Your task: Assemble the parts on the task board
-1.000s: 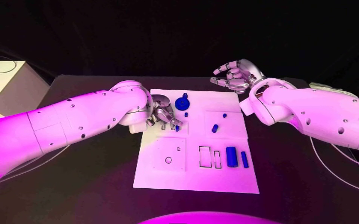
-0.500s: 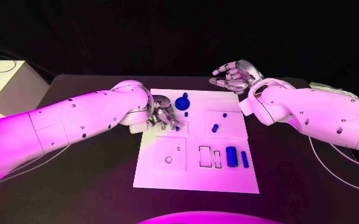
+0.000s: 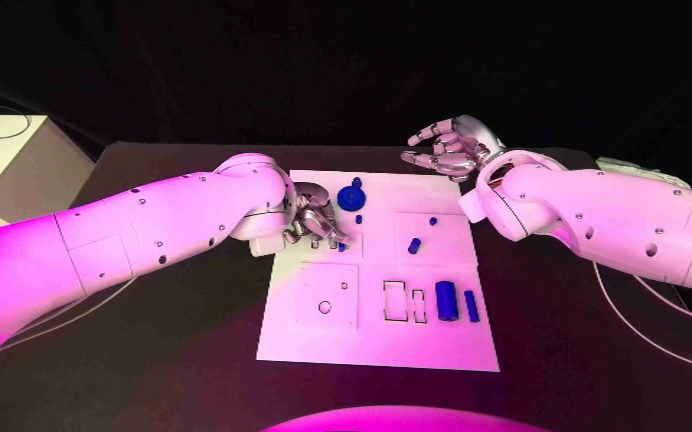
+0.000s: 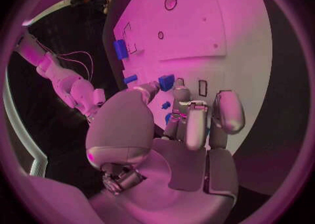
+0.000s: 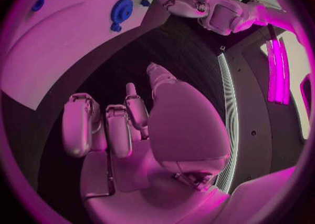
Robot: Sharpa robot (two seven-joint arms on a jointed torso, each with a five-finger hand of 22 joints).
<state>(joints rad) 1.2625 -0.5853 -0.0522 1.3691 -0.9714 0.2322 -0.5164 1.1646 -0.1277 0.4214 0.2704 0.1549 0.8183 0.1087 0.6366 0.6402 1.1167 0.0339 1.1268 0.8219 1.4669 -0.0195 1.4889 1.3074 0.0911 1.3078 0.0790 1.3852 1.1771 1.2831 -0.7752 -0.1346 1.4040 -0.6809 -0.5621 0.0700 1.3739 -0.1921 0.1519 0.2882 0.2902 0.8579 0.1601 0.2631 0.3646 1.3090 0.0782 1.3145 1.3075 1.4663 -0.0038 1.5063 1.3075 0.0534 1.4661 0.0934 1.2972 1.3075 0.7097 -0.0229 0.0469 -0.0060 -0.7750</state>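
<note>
Several blue parts [image 3: 447,300] on task board [image 3: 378,342]; left hand [image 3: 315,220] fingers' hold unclear; right hand [image 3: 451,150] fingers apart.

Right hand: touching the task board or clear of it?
Apart. In the head view the right hand hangs beyond the far edge of the task board, fingers spread, dark table between them. The right wrist view shows the same gap.
</note>
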